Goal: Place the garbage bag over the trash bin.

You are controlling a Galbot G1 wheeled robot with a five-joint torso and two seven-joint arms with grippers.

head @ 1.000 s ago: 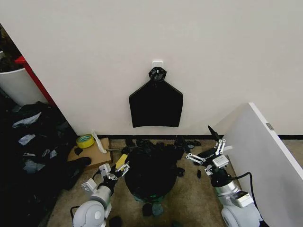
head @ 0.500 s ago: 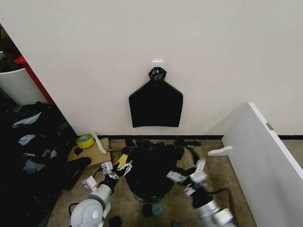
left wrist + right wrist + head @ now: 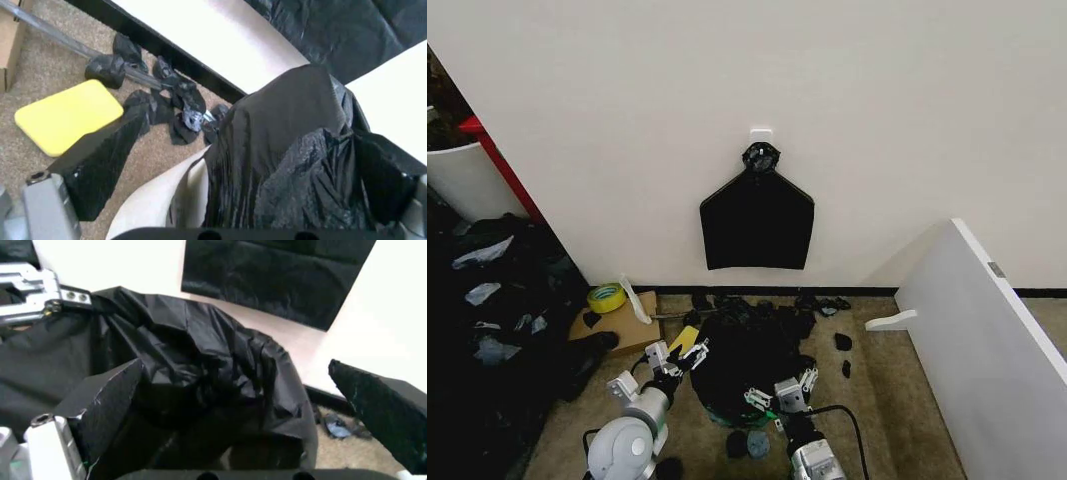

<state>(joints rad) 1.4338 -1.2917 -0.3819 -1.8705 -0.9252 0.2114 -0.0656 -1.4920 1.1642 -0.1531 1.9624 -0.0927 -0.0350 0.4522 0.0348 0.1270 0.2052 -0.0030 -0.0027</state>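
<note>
The garbage bag [image 3: 747,360], thin, glossy and black, lies crumpled over the trash bin, whose greenish base [image 3: 749,413] peeks out below. A stretch of the bin's white rim [image 3: 157,202] is bare in the left wrist view, with the garbage bag [image 3: 293,150] heaped over the rest. My left gripper [image 3: 677,355] is open at the bin's left side, its jaws straddling bag and rim [image 3: 260,145]. On the bin's near side my right gripper [image 3: 782,388] is also open, its fingers spread wide around the bag's folds [image 3: 237,370].
A flat bundle of black bags [image 3: 757,220] hangs from a wall hook. A yellow block [image 3: 685,340], a tape roll [image 3: 607,297] on a cardboard box [image 3: 627,328] and black scraps [image 3: 819,302] lie nearby. A white board [image 3: 987,340] stands right; dark bags [image 3: 497,300] pile left.
My right arm has swung from beside the white board across to the bin's near side, fingers still spread. The left gripper has barely moved.
</note>
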